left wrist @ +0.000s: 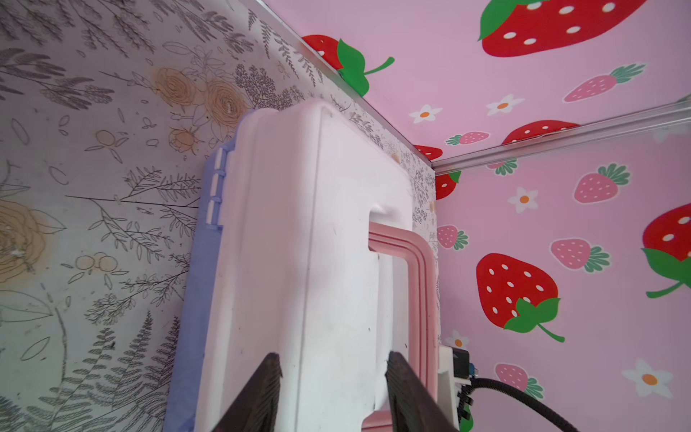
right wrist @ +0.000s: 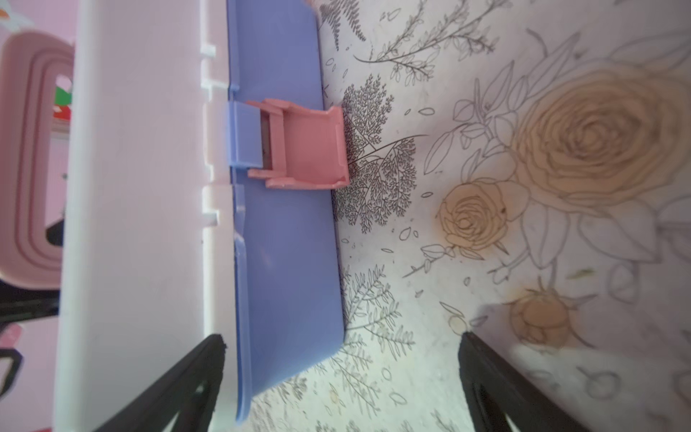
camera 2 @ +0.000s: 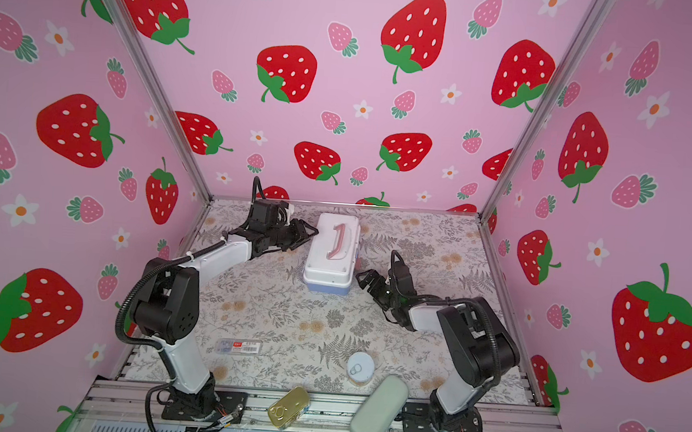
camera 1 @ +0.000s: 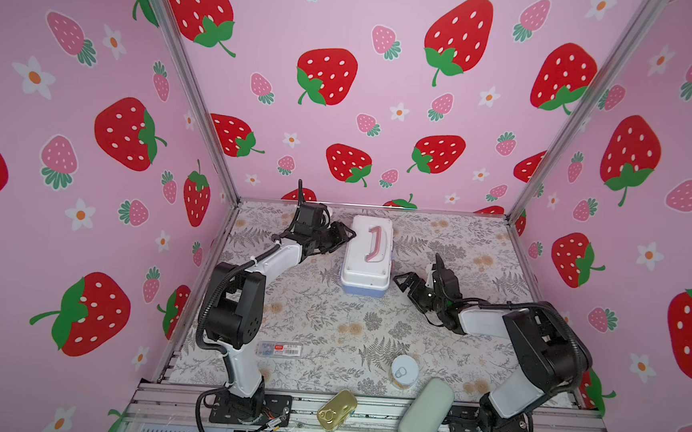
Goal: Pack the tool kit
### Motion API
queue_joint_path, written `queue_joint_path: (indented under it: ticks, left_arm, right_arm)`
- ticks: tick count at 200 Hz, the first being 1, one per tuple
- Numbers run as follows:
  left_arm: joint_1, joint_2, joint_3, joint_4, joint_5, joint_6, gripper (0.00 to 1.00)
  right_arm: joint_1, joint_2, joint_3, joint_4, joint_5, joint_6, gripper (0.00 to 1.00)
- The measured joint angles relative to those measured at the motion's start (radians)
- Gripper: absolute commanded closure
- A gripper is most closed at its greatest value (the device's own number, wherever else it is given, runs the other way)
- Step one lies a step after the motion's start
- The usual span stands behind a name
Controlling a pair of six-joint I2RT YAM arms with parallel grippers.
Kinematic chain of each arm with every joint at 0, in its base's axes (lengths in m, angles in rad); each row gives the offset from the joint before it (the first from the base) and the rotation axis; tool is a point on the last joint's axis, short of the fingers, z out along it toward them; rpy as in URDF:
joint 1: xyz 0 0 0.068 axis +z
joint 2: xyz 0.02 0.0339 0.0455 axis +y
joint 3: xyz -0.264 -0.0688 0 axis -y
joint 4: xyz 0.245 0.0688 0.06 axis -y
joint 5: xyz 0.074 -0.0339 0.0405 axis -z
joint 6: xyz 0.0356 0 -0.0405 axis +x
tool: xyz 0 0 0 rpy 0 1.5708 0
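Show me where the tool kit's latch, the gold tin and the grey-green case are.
latch [right wrist: 306, 146]: right wrist view, on the middle of its pink flap.
gold tin [camera 1: 337, 410]: in a top view, on its lid.
grey-green case [camera 1: 425, 414]: in a top view, on the middle of its top.

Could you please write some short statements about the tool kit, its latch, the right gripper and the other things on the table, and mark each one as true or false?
1. The tool kit is closed. True.
2. The pink latch is fastened up over the lid. False: it is unfastened and hangs down over the blue base.
3. The right gripper holds the latch. False: it is open beside the kit and holds nothing.
4. The grey-green case lies at the near edge, partly over the metal rail. True.
5. The round can stands on top of the tool kit. False: it stands on the table, next to the grey-green case.
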Motion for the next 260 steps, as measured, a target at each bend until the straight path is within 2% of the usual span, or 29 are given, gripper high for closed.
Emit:
queue_joint_path:
  ticks: [70, 136, 170, 198, 232, 260]
  left_arm:
    - [-0.011, 0.005, 0.000, 0.003, -0.008, 0.039, 0.50]
    - [-0.105, 0.005, 0.021, -0.029, -0.080, 0.126, 0.51]
    - [-0.159, 0.023, 0.052, -0.056, -0.115, 0.161, 0.51]
    - [-0.167, 0.056, 0.085, -0.047, -0.121, 0.169, 0.51]
    - [-0.166, 0.063, 0.093, -0.044, -0.137, 0.183, 0.51]
    - [-0.166, 0.064, 0.093, -0.043, -0.139, 0.191, 0.51]
  right_arm:
    - [0.076, 0.105, -0.015, 0.251, 0.087, 0.403, 0.01]
    - [0.126, 0.251, 0.046, 0.446, 0.258, 0.658, 0.01]
    - [0.126, 0.342, 0.101, 0.571, 0.323, 0.721, 0.01]
    - [0.124, 0.411, 0.158, 0.648, 0.362, 0.741, 0.01]
    - [0.119, 0.448, 0.188, 0.690, 0.369, 0.753, 0.00]
    - [0.095, 0.457, 0.190, 0.710, 0.349, 0.745, 0.05]
